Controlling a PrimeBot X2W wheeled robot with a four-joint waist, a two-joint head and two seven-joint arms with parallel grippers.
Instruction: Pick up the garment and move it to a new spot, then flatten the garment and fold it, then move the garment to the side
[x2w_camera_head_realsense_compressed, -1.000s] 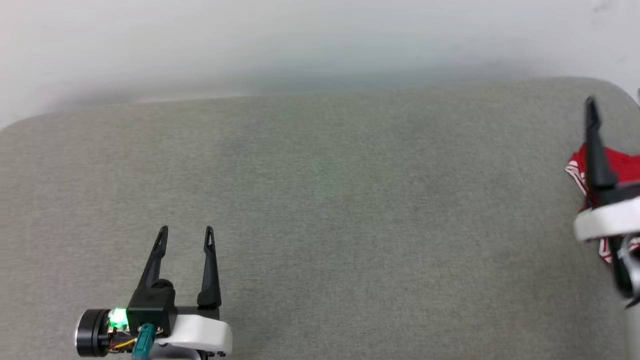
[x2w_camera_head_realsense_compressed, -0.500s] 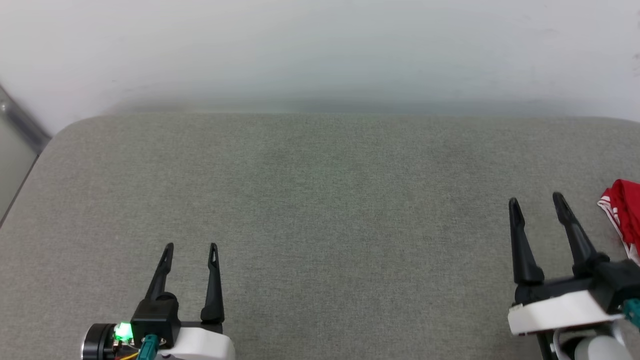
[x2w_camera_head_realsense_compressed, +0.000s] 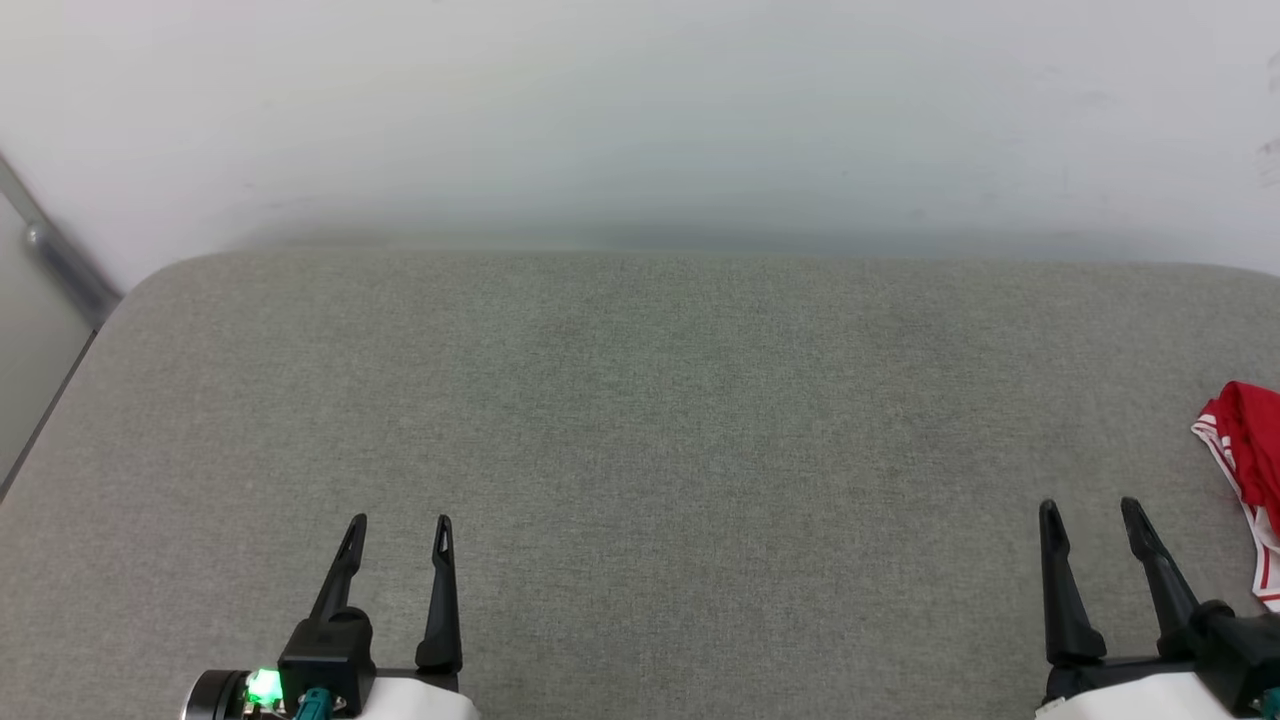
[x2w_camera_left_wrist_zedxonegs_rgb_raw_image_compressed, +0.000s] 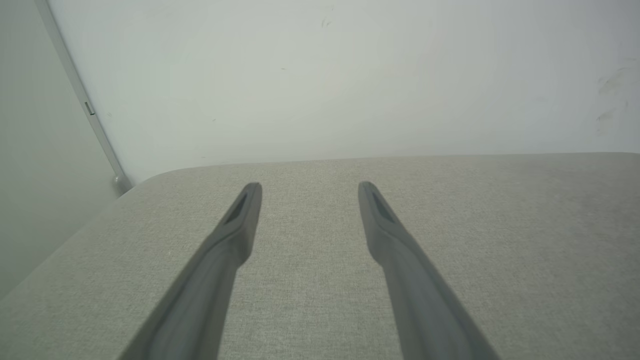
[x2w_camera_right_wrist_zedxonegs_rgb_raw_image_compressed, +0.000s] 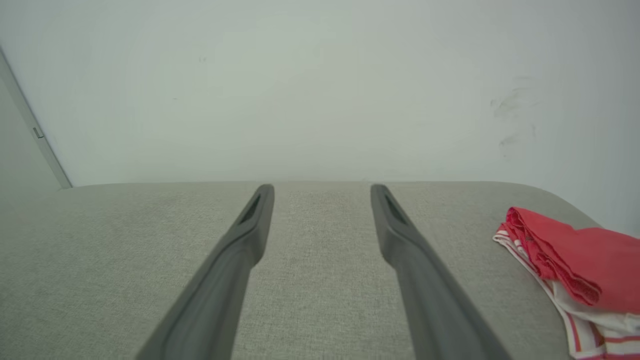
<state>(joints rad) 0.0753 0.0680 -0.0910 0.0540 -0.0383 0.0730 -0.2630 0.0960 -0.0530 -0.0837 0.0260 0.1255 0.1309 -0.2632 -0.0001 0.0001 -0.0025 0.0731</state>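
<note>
The garment (x2w_camera_head_realsense_compressed: 1250, 455), a red shirt with red-and-white striped trim, lies folded at the far right edge of the grey cushioned surface (x2w_camera_head_realsense_compressed: 640, 420); it is cut off by the frame. In the right wrist view the garment (x2w_camera_right_wrist_zedxonegs_rgb_raw_image_compressed: 570, 260) lies to the right of my fingers, apart from them. My right gripper (x2w_camera_head_realsense_compressed: 1090, 512) stands open at the lower right, just left of the garment, with nothing between its fingers. My left gripper (x2w_camera_head_realsense_compressed: 400, 525) is open at the lower left, far from the garment, holding nothing. In its own view my left gripper (x2w_camera_left_wrist_zedxonegs_rgb_raw_image_compressed: 309, 187) hovers over bare fabric.
A white wall (x2w_camera_head_realsense_compressed: 640, 110) rises behind the cushioned surface. A grey metal strip (x2w_camera_head_realsense_compressed: 55, 255) runs along the wall at the far left, past the surface's rounded corner. The cushion's back edge (x2w_camera_head_realsense_compressed: 640, 255) lies well beyond both grippers.
The camera has swung left and up. My right gripper has drawn back from over the garment to the lower right, fingers now pointing up. The left gripper keeps its pose.
</note>
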